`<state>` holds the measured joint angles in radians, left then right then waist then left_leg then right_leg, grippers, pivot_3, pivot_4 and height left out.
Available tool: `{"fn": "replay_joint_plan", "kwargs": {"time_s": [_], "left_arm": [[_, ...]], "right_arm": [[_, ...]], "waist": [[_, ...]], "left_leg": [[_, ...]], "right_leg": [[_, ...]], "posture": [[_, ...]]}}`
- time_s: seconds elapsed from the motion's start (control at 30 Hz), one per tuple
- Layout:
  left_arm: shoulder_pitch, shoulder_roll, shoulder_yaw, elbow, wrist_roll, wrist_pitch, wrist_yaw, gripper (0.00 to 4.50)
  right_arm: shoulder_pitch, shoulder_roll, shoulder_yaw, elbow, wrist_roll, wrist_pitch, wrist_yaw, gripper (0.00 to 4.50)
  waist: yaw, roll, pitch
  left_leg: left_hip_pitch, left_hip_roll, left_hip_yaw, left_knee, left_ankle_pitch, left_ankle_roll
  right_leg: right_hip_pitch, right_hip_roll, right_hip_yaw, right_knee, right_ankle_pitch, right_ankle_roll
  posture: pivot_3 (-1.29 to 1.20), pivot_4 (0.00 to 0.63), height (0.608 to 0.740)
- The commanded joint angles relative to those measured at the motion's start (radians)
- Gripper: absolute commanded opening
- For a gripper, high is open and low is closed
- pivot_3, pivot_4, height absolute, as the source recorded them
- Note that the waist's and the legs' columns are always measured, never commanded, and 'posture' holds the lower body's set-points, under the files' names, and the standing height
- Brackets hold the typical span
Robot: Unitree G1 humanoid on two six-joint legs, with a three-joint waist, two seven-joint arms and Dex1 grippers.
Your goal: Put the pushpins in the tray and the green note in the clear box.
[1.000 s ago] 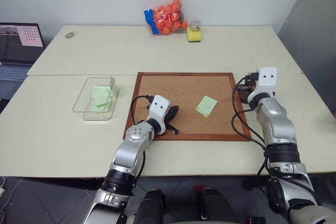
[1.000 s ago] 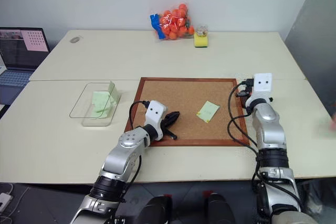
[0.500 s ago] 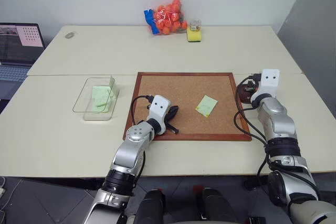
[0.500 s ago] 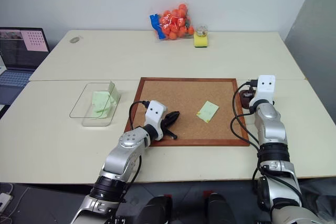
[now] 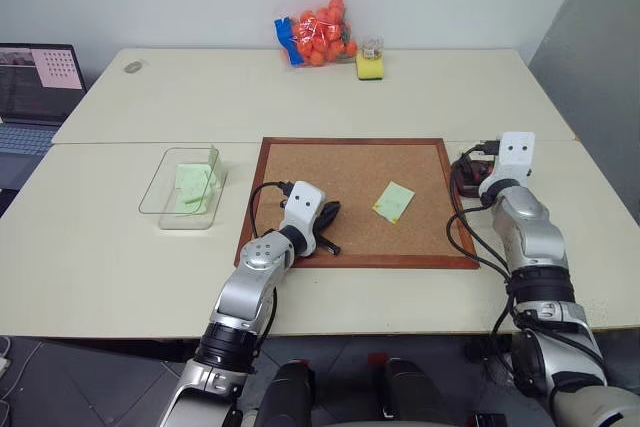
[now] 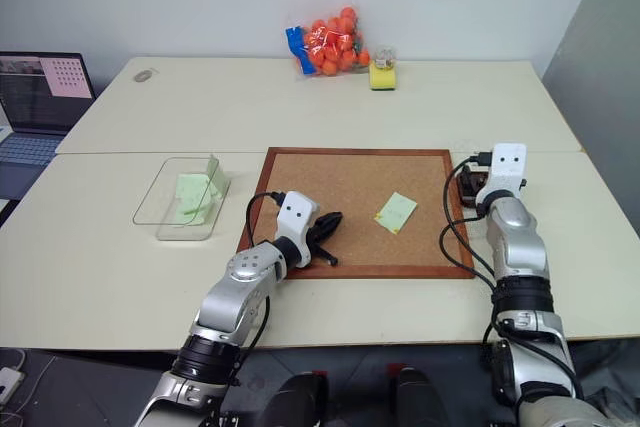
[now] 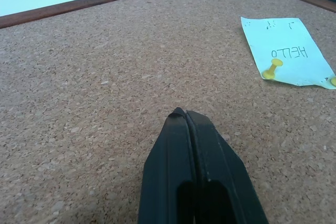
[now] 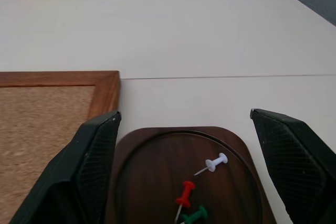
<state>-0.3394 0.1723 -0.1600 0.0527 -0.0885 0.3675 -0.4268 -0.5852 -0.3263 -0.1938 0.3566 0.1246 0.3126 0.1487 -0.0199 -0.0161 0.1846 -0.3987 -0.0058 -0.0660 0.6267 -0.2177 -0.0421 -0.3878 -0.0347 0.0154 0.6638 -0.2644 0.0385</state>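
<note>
The dark brown tray [image 8: 152, 174] sits on the table just right of the corkboard [image 5: 350, 142]. Three pushpins lie in it: a white one [image 8: 212, 163], a red one [image 8: 184, 193] and a green one [image 8: 195, 215]. My right gripper [image 8: 184, 118] hovers over the tray, open, its fingers wide on either side and nothing between them. Other green notes lie inside the clear box [image 5: 160, 195], left of the board. My left gripper [image 7: 181, 114] rests shut and empty on the cork at the board's near left.
The green note [image 7: 286, 51] with HELLO written on it stays fixed to the cork by yellow pins [image 7: 272, 69]. At the table's far side are a bag of orange balls [image 5: 318, 32] and a yellow sponge [image 5: 370, 67]. A laptop [image 5: 35, 87] stands at the far left.
My right gripper's fingers have spread apart above the tray. The left arm, the notes and the box have kept still.
</note>
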Motion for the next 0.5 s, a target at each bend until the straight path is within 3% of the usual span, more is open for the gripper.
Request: {"fn": "replay_joint_plan", "kwargs": {"time_s": [0.03,0.27,0.5], "left_arm": [[0.003,-0.007,-0.015,0.021,0.005,0.016,-0.003,0.00],[0.002,-0.011,-0.016,0.022,0.003,0.019,-0.004,0.00],[0.001,-0.017,-0.017,0.021,0.005,0.023,-0.003,0.00]], "right_arm": [[0.070,-0.072,0.090,-0.159,0.026,-0.030,0.226,4.02],[0.211,-0.150,0.177,-0.380,0.159,-0.040,0.570,4.02],[0.254,-0.099,0.251,-0.417,0.164,-0.045,0.608,4.02]], "waist": [[0.000,0.000,0.000],[-0.001,0.000,0.000],[-0.001,0.000,0.000]], "left_leg": [[0.000,0.000,0.000,0.000,0.000,0.000],[0.000,0.000,-0.001,0.000,0.000,0.000],[0.000,0.000,-0.002,0.001,0.000,0.000]], "right_leg": [[0.000,0.000,0.000,0.000,0.000,0.000],[0.000,0.000,-0.001,-0.001,-0.001,0.002],[0.001,0.000,-0.001,-0.001,-0.001,0.002]], "posture": [[0.00,0.150,0.740],[0.00,0.150,0.740],[0.00,0.150,0.740]]}}
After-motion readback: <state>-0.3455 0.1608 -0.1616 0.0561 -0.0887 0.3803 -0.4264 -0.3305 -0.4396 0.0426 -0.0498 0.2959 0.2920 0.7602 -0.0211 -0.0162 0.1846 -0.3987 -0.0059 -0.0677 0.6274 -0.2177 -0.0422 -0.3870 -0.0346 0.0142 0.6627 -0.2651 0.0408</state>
